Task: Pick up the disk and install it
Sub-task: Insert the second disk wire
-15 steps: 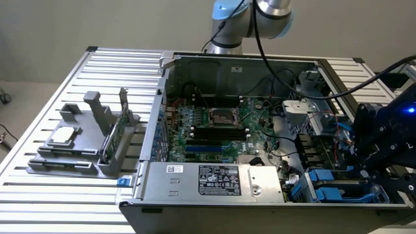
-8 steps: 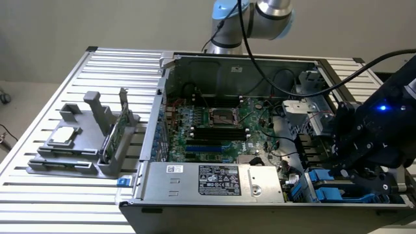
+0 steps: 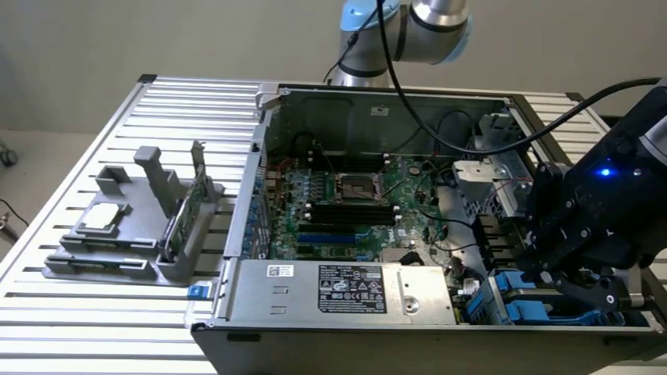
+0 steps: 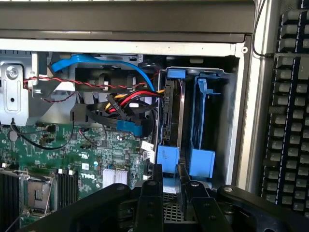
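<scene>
The disk (image 4: 173, 116) stands edge-on in the left slot of the drive bay, a thin dark slab with blue rail ends at both tips. My gripper (image 4: 170, 176) is above its near blue end, with the black fingers part open, so it is not shut on the disk. In the exterior view the gripper (image 3: 573, 285) hangs over the case's near corner on the exterior view's right, above the blue rails of the disk (image 3: 521, 305). An empty blue carrier (image 4: 203, 125) fills the slot beside it.
The open computer case (image 3: 417, 98) holds the motherboard (image 3: 349, 199), the power supply (image 3: 344, 289) and a bundle of cables (image 4: 125, 104) close to the bay. A grey holder (image 3: 136, 234) with a silver chip and a green card stands at the exterior view's left. A keyboard (image 4: 289, 106) lies outside the case.
</scene>
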`<state>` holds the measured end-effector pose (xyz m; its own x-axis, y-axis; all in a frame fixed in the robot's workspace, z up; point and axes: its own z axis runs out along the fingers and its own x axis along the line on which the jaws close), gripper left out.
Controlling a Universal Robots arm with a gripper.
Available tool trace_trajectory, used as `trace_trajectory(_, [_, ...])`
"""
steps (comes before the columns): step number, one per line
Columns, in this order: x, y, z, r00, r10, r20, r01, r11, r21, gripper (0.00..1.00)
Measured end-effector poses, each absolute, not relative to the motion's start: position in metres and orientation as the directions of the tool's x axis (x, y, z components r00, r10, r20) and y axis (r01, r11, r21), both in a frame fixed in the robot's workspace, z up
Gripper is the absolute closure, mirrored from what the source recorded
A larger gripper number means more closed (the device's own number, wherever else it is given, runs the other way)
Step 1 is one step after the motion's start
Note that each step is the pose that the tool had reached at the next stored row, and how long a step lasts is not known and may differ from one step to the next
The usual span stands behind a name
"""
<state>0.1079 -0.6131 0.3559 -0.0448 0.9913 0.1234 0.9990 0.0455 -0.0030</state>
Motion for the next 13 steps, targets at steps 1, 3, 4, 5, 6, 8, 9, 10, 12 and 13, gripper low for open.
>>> trace_trajectory(1, [0.1079, -0.6131, 0.3559, -0.045, 0.991, 0.123, 0.999, 0.046, -0.003, 0.75])
trace_trajectory(3, [0.1079, -0.6131, 0.3559, -0.045, 0.991, 0.123, 0.999, 0.046, -0.003, 0.75])
trace_trajectory(4, [0.1079, -0.6131, 0.3559, -0.045, 0.991, 0.123, 0.999, 0.046, -0.003, 0.75])
trace_trajectory(5, [0.1079, -0.6131, 0.3559, -0.045, 0.991, 0.123, 0.999, 0.046, -0.003, 0.75])
trace_trajectory(6, [0.1079, -0.6131, 0.3559, -0.045, 0.991, 0.123, 0.999, 0.045, -0.003, 0.75])
trace_trajectory(8, [0.1079, -0.6131, 0.3559, -0.045, 0.991, 0.123, 0.999, 0.046, -0.003, 0.75])
trace_trajectory(9, [0.1079, -0.6131, 0.3559, -0.045, 0.991, 0.123, 0.999, 0.045, -0.003, 0.75])
trace_trajectory(10, [0.1077, -0.6131, 0.3559, -0.045, 0.991, 0.123, 0.999, 0.046, -0.003, 0.75])
trace_trajectory(12, [0.1053, -0.6106, 0.356, -0.045, 0.991, 0.123, 0.999, 0.045, -0.001, 0.75])
trace_trajectory(13, [0.1049, -0.6082, 0.356, -0.045, 0.991, 0.123, 0.999, 0.045, 0.0, 0.75])
